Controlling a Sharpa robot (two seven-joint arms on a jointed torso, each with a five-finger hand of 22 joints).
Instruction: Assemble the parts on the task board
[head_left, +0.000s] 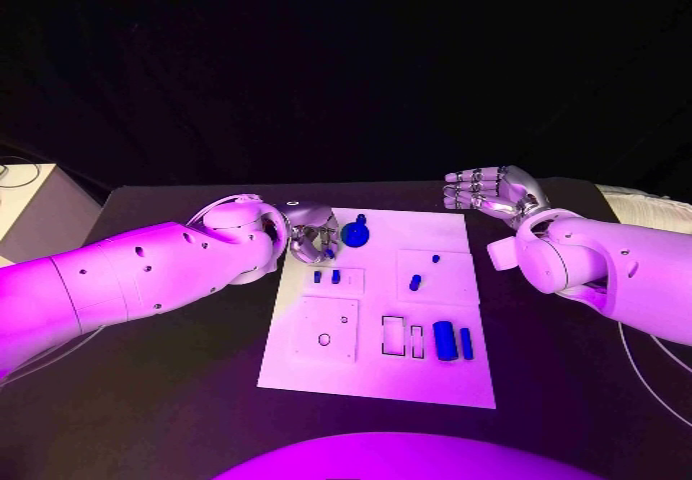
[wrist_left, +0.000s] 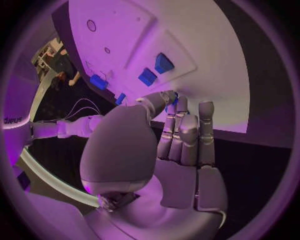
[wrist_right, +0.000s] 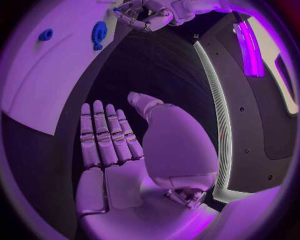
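We see the white task board (head_left: 378, 375) lying in the middle of the black table (head_left: 173, 400), just below the centre of the head view. Our left hand (head_left: 309, 240) sits over the board's upper left corner, beside a round blue gear-like part (head_left: 355, 236) near the top edge. In the left wrist view our fingers (wrist_left: 187, 135) stand side by side, fairly straight, with the thumb bent across towards them and a sliver of blue at its tip; we cannot tell whether it pinches a part or merely hides one.

Our right hand (head_left: 495, 192) hovers off the board's upper right corner, above the dark table, palm open, fingers apart from the thumb and holding nothing, as the right wrist view (wrist_right: 119, 150) confirms.

On the board, two small blue blocks (head_left: 327, 277) sit in the left-centre recess, a small blue peg (head_left: 415, 283) and a smaller blue dot (head_left: 436, 259) stand on the right-centre square, and two long blue bars (head_left: 453, 341) lie at the lower right beside empty rectangular slots (head_left: 392, 335). A square panel with a small hole (head_left: 325, 338) occupies the lower left.
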